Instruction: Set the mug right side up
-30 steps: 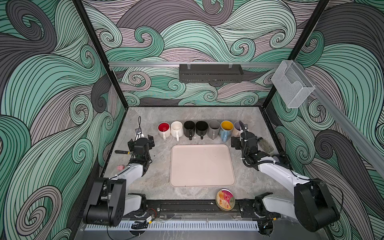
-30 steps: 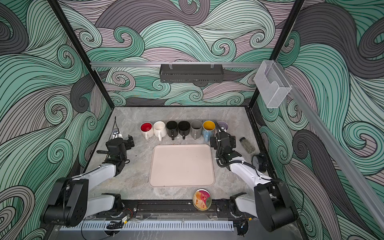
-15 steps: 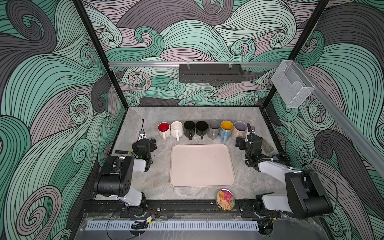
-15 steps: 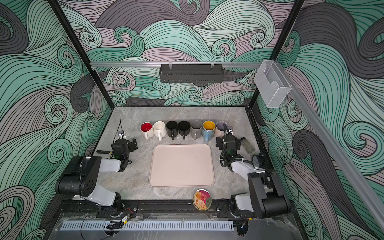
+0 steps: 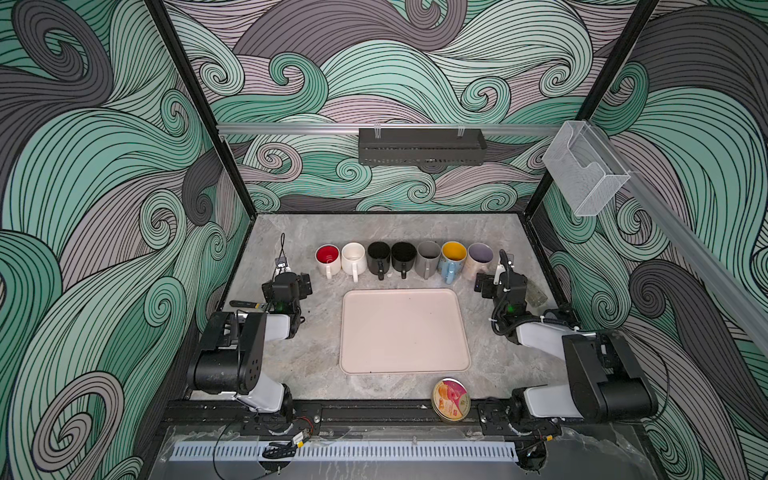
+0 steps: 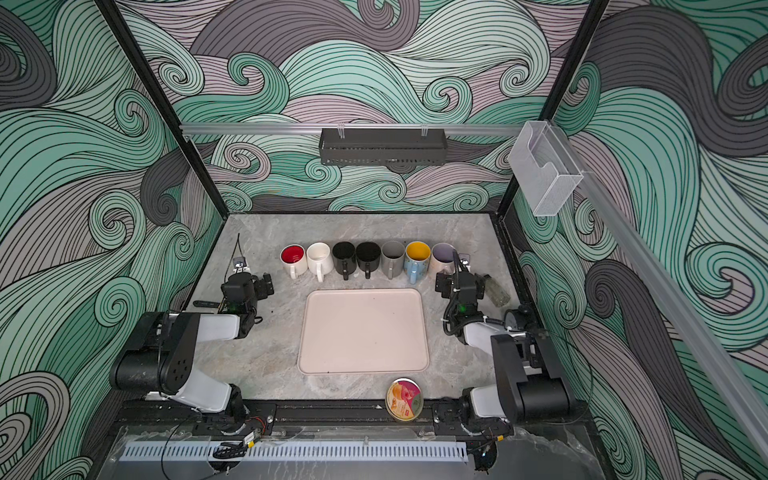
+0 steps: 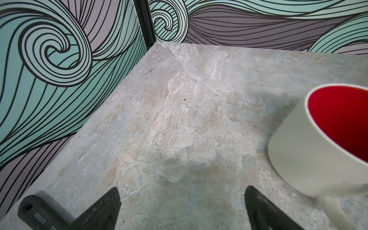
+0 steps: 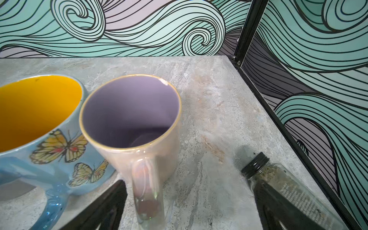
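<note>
Standing mouth-up beyond the far corner of the tray, the lilac mug sits just ahead of the right end effector, handle pointing between its wide empty jaws; the left end effector, also wide, is farther, across the tray.

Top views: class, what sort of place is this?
Probably a robot test cell, not a kitchen: two arms mounted at the front edge of the table, patterned walls boxing it in, and mugs lined up behind a tray.
</note>
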Controlling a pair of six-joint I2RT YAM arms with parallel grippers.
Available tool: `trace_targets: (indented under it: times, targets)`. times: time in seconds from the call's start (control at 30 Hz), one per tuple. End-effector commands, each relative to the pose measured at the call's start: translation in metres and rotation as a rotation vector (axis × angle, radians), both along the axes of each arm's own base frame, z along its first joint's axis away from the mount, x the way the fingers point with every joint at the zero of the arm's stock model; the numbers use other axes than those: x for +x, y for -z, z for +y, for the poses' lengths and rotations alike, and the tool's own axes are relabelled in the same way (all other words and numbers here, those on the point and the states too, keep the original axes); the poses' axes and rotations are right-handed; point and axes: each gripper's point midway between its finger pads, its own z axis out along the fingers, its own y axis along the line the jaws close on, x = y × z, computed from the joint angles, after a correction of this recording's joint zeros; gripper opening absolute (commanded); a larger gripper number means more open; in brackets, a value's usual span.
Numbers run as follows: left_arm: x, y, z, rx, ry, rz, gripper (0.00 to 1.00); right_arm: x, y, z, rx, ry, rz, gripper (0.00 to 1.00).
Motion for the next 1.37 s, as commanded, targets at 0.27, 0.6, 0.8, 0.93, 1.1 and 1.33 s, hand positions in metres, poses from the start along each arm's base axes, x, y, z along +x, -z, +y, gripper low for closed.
trace_targets:
  times: [0.27,0.6,0.8,0.93,1.1,1.33]
  targets:
    - [0.0051,-0.0098,0.0004,-0.016,0.000,-0.024,0.99,0.0053,0.0067,-0.0054,0.026,-0.024,-0.036,1.00]
    - [0.0058,-0.0091,0.0001,-0.016,0.002,-0.020,0.98,0.0045,0.0070,-0.0047,0.027,-0.028,-0.026,0.99]
    - [0.0057,-0.0097,0.0005,-0.016,0.002,-0.022,0.99,0.0043,0.0062,-0.0047,0.028,-0.028,-0.029,0.99]
    - [0.0056,-0.0088,0.0003,-0.017,0.003,-0.019,0.99,0.0040,0.0068,-0.0044,0.028,-0.028,-0.028,1.00]
    - [0.0059,-0.0088,0.0001,-0.017,0.004,-0.018,0.99,0.0063,0.0071,-0.0041,0.028,-0.030,-0.022,1.00]
    - [0.0068,-0.0093,0.0001,-0.028,0.012,-0.019,0.98,0.0059,0.0074,-0.0038,0.035,-0.037,-0.021,0.99]
